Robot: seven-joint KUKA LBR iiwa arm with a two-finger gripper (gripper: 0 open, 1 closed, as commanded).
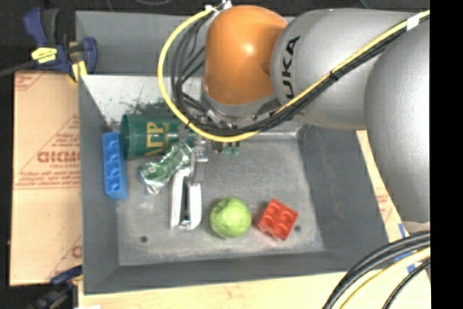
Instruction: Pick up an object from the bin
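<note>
The arm [347,69], w/ its orange cover [242,54], is the biggest thing and hides the back-right part of the bin [340,177]. The bin floor is free at the right and along the front wall. A dark green cup [148,135] lies on its side at the back-left, one end partly under the cables [168,54]. A blue studded block [113,164] lies just beside the left wall. The gripper [185,224] is low over bare floor, its fingers a little spread, nothing btw. them. A crumpled green-silver wrapper [160,171] touches it on the view's left; its exact kind is hard to tell. A green ball [230,218] is just beside the gripper on the right, w/ a red brick [278,219] near the ball but apart.
</note>
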